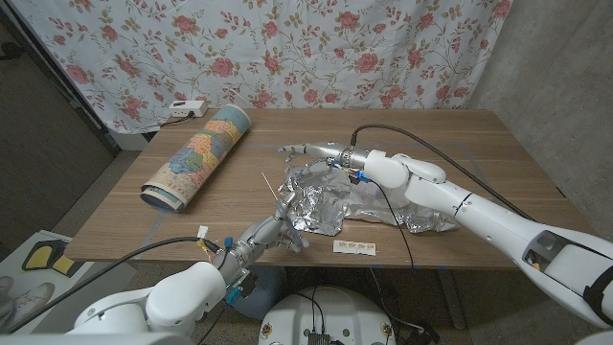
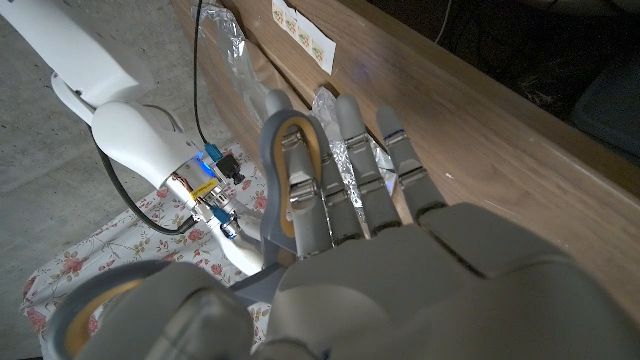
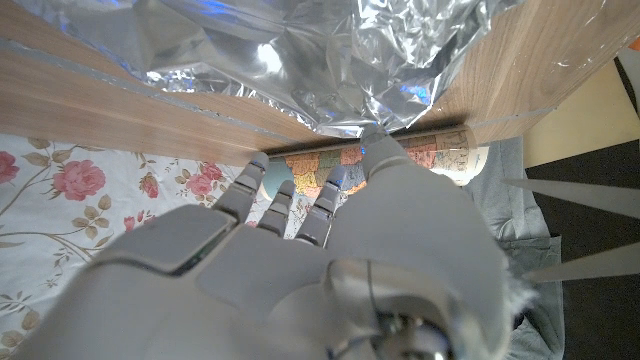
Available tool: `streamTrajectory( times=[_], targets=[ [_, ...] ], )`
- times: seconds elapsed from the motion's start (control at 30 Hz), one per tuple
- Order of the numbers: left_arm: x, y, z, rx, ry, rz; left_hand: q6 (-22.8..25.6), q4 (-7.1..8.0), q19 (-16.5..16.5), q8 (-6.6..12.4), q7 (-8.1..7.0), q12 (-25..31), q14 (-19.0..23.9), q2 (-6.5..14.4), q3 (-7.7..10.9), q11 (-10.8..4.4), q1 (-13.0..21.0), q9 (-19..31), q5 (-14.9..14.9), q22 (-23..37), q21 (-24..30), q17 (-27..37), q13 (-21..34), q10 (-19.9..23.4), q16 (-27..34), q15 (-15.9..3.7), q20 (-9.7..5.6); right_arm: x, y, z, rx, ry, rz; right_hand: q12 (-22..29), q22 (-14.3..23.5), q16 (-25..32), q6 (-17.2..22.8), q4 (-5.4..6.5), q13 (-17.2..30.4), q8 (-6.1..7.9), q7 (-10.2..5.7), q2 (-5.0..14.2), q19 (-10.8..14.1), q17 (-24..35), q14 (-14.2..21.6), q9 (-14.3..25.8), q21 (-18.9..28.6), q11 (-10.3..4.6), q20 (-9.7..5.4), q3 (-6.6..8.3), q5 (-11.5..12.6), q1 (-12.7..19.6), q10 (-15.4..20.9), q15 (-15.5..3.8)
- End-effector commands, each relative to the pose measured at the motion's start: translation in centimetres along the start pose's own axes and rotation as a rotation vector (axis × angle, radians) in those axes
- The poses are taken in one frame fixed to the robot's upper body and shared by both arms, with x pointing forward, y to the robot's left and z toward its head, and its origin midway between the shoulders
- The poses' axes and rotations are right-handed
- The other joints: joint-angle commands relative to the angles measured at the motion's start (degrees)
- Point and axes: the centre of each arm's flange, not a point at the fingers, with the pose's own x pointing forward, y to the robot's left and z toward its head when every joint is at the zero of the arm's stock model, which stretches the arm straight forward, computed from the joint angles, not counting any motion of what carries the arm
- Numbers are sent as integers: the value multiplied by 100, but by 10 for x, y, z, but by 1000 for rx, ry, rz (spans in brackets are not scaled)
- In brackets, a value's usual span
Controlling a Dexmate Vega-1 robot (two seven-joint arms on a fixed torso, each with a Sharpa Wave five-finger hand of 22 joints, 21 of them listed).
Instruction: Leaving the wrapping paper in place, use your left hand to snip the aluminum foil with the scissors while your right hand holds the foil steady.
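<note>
Aluminum foil (image 1: 350,199): one crumpled sheet, middle of the wooden table (image 1: 479,144), its wrinkled surface seen close in my right wrist view (image 3: 300,60). Its right end runs under my right forearm and is partly hidden.

Scissors (image 2: 290,185): held in my left hand (image 1: 261,233), fingers threaded through the grey loop handle with its tan inner lining. The blades are hard to make out in the head view; pale points reach toward the table's back left, away from the foil.

Right hand (image 1: 321,151): fingers stretched out long and close together over the foil's far left edge. Whether they press the foil or hover, I cannot tell; nothing visibly gripped.

Wrapping paper (image 1: 196,155): rolled, map-printed, lying diagonally at the table's left, well apart from the foil.

Small label strip (image 1: 354,247): near the front edge, print too small to read.

Floral cloth (image 1: 287,48): hung behind the table.
</note>
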Motion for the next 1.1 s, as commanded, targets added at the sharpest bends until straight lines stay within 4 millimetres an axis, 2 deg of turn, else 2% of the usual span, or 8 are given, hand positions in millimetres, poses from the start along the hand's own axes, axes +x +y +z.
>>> streamTrajectory(
  times=[0.03,0.17,0.3,0.47,0.7,0.93,1.03,1.1],
  targets=[
    [1,1,3,2,-5,-8,-440,-30,-17,-12,499,300,-18,-12,-10,275,-69,29,43,31,-17,-5,13,369,36,9,-12,0,3,-1,-66,6,35,7,-2,18,20,-43,16,5,-4,46,2,-12,51,15,8,-7,-6,127,87,223,114,-902],
    [3,0,4,3,-8,-12,-418,-34,-18,-30,495,304,-19,-10,-9,278,-73,17,49,32,-19,-18,4,392,37,11,-19,-3,-4,-5,-52,16,49,-53,-1,4,14,-49,-13,-17,39,98,-13,-18,2,16,-1,-3,27,228,186,368,49,-837],
    [5,0,6,4,-11,-14,-415,-37,-14,-44,496,314,-16,-9,-8,280,-75,18,54,28,-21,-23,30,372,41,19,-25,-6,-7,-10,-37,26,67,-178,-2,-29,-31,-31,-79,-64,180,56,-95,-9,-82,17,-25,7,124,421,485,502,-104,-700],
    [6,-1,6,3,-11,-17,-389,-43,-12,-55,496,323,-16,-6,-6,265,-76,22,61,28,-22,-28,36,385,51,9,-22,-7,-6,-12,-58,44,103,-288,-4,-58,-176,4,-137,-120,229,-10,-159,4,-180,21,-35,15,212,553,846,504,-267,-546],
    [6,-3,6,1,-7,-16,-378,-47,-5,-67,494,321,7,1,-4,250,-80,51,69,34,-18,-30,15,413,72,-8,-23,-4,0,-13,-81,51,154,-336,-5,-77,-285,14,-160,-148,231,-57,-183,7,-240,22,-37,16,214,588,970,482,-370,-523],
    [7,-5,7,0,-4,-14,-357,-52,-3,-88,490,330,-4,6,-1,274,-80,59,77,33,-21,-32,26,418,83,9,-22,-6,-7,-19,-70,57,175,-403,-6,-97,-403,54,-196,-159,289,-126,-228,11,-323,25,-39,35,272,617,1166,383,-547,-434],
    [8,-6,7,-2,-3,-16,-359,-53,2,-91,495,346,7,6,-1,249,-80,67,78,35,-18,-40,50,422,85,6,-28,-7,-6,-20,-82,67,164,-434,-6,-113,-474,55,-218,-161,282,-109,-282,16,-392,27,-47,30,265,677,1323,376,-668,-422],
    [8,-7,7,-3,-4,-16,-355,-54,1,-93,495,338,11,6,-1,284,-80,71,79,36,-18,-43,41,416,88,8,-25,-9,-3,-20,-83,67,136,-430,-6,-102,-485,65,-225,-155,276,-147,-269,13,-372,26,-37,25,252,667,1348,335,-682,-434]
  ],
)
